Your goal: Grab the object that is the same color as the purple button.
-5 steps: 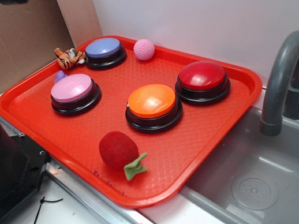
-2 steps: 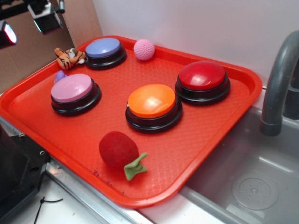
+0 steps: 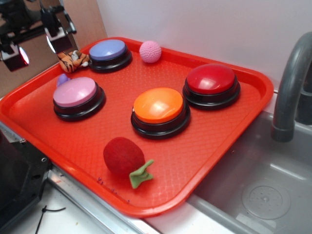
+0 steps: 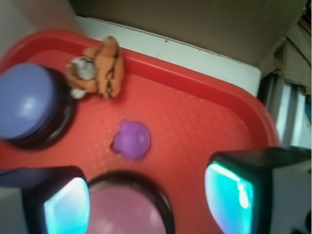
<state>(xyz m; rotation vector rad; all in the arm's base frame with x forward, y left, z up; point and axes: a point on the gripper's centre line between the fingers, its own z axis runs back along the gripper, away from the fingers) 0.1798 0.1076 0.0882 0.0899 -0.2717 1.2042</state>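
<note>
In the exterior view the gripper point(image 3: 39, 41) hangs spread and empty at upper left, above the purple object point(image 3: 62, 79) left of centre, so nothing is grabbed yet; in the wrist view that object point(image 4: 131, 140) sits mid-frame between the parted fingers point(image 4: 66, 207), purple button point(image 4: 25, 102) at left.
</note>
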